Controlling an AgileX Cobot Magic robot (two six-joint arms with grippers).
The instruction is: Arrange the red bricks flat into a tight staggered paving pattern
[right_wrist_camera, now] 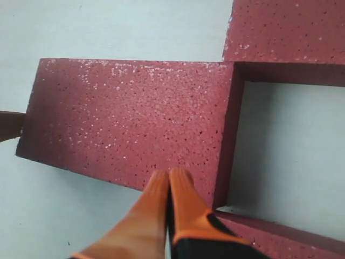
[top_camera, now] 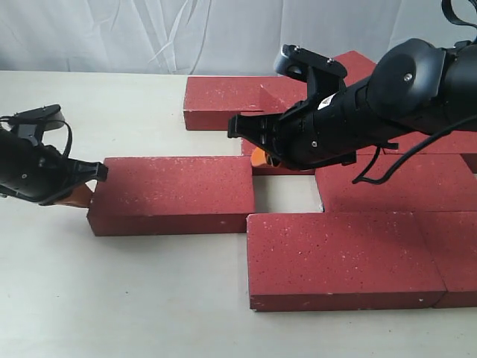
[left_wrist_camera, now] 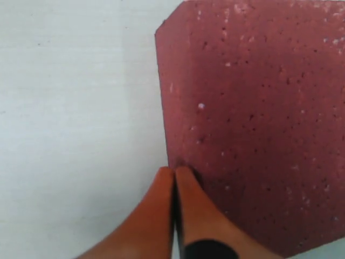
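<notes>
One loose red brick (top_camera: pixel 173 190) lies flat at the left of the group, and a small bare gap (top_camera: pixel 287 194) parts it from the rest. My left gripper (top_camera: pixel 80 195) is shut and empty, its orange tips (left_wrist_camera: pixel 174 172) pressed against that brick's left end (left_wrist_camera: pixel 253 129). Shut and empty too, my right gripper (top_camera: pixel 258 157) holds its tips (right_wrist_camera: pixel 170 175) above the far long edge of the same brick (right_wrist_camera: pixel 129 116), close to the gap (right_wrist_camera: pixel 285 151). Several other red bricks (top_camera: pixel 343 257) lie flat and close together on the right.
A further brick (top_camera: pixel 231 101) lies at the back, partly behind the right arm. White tabletop (top_camera: pixel 112 298) spreads left and front. A pale cloth backdrop (top_camera: pixel 149 33) hangs behind. In the right wrist view the left fingertip (right_wrist_camera: pixel 9 125) shows at the loose brick's end.
</notes>
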